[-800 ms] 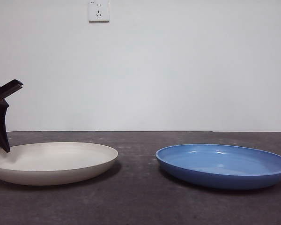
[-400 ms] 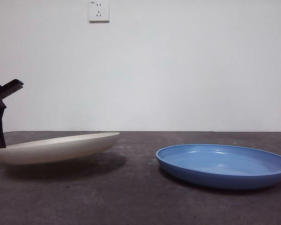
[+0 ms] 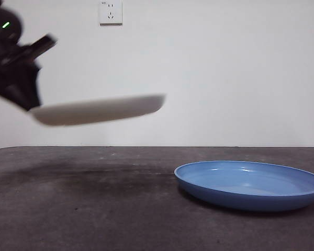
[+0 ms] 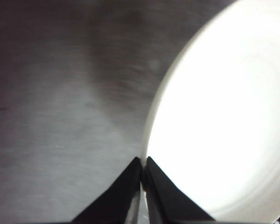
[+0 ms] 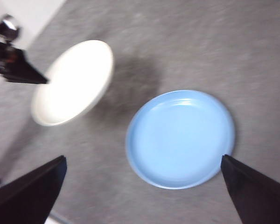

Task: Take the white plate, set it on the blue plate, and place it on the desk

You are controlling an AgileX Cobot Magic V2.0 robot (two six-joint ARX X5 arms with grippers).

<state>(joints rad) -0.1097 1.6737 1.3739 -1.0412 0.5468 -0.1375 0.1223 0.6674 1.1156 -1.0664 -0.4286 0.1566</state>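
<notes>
My stock: white plate [image 3: 99, 110], matt cream finish; blue plate [image 3: 249, 184], smooth glossy glaze with highlights; surface [image 3: 120, 219], matt, mottled grey-brown; my left pincer [image 4: 142, 170], black, smooth.

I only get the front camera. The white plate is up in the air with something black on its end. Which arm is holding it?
Observer: The left gripper. Its wrist camera shows its fingers pinched shut on the rim of the white plate.
Operator: Where's the other arm? I can't see it.
Observer: The right gripper hangs high over the blue plate, fingers wide apart, holding nothing.
Operator: Is the white plate over the blue one yet?
Observer: No. Seen from above, it is off to one side, with bare desk between the two plates.
</notes>
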